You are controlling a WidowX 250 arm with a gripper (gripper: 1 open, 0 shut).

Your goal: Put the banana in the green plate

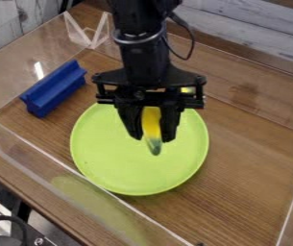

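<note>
The banana hangs nearly upright, yellow with a greenish lower tip, between the two black fingers of my gripper, which is shut on it. It is held over the middle of the green plate, a large round lime-green plate on the wooden table. The banana's tip is close above the plate's surface; I cannot tell whether it touches. The upper part of the banana is hidden by the gripper body.
A blue rectangular block lies on the table left of the plate. A clear plastic wall runs along the front left. The wooden table edge and a pale plank surface are at the back right.
</note>
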